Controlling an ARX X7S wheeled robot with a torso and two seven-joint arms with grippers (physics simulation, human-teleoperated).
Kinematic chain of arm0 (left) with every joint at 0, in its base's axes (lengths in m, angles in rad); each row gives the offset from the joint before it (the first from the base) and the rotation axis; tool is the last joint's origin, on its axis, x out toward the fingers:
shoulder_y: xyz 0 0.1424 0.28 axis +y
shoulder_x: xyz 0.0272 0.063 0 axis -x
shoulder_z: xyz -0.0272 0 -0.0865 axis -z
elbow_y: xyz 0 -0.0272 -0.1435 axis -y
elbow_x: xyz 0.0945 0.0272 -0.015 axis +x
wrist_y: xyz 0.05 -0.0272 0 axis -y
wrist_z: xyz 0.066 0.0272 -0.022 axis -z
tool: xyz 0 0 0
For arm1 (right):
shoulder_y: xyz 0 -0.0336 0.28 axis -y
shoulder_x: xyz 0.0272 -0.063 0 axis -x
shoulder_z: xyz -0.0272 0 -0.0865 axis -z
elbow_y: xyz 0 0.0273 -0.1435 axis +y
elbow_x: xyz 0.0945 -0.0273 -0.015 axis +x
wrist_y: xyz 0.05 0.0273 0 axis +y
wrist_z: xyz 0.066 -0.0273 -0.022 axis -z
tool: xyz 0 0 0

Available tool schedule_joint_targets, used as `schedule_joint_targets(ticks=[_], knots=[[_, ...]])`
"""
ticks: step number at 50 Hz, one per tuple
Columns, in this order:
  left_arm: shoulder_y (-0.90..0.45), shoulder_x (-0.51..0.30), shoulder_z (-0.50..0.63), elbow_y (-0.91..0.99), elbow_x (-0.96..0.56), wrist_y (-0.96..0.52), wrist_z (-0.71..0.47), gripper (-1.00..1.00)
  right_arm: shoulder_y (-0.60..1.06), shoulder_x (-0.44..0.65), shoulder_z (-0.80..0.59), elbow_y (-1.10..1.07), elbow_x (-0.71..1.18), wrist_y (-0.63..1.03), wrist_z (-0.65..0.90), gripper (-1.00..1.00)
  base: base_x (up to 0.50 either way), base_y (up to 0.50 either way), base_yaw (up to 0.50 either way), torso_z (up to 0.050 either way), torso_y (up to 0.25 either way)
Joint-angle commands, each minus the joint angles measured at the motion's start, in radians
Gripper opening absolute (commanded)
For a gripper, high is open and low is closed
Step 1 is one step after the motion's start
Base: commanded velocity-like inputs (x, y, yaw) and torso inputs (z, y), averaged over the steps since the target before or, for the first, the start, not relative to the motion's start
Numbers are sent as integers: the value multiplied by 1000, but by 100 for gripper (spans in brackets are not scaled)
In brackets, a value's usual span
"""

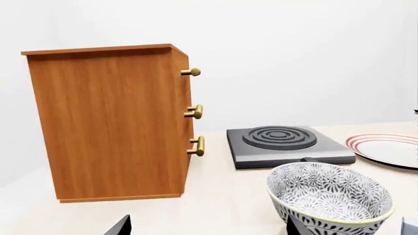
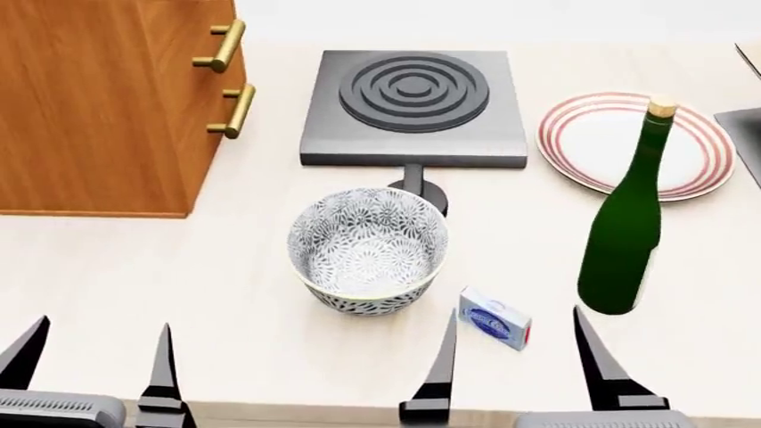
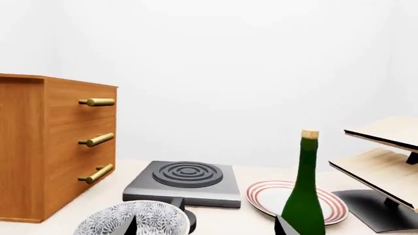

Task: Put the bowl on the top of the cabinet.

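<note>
The bowl (image 2: 369, 254) is deep and white with a grey-blue floral pattern. It stands upright on the pale tabletop in front of the hot plate. It also shows in the wrist views, bowl (image 1: 330, 196) and bowl (image 3: 134, 223). The orange-brown cabinet (image 2: 107, 107) with brass handles stands at the far left, its flat top visible on the cabinet (image 1: 104, 49). My left gripper (image 2: 102, 357) is open near the front edge, left of the bowl. My right gripper (image 2: 518, 357) is open to the bowl's right. Neither holds anything.
A dark hot plate (image 2: 413, 96) sits behind the bowl. A red-rimmed plate (image 2: 594, 143) and a green bottle (image 2: 625, 241) stand to the right. A small blue box (image 2: 494, 318) lies between my right fingers. A light-wood rack (image 3: 385, 156) is at the far right.
</note>
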Motion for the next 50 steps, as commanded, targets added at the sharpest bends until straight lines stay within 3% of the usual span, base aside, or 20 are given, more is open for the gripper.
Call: schedule_joint_targets(ticks=[1,22,50], knots=[[-3,-5,7,3,-8,-3,-7,100,2,7,-2,0,13,-2,6,100,0,0,0,0,0],[15,-17,8,3,-21,29,-22,100,-5,22,-16,-4,18,-17,18,100,0,102,0,0,0],[25,-32,19,23,-33,23,-43,100,-12,40,-33,-6,28,-25,35,100,0,319,0,0,0]])
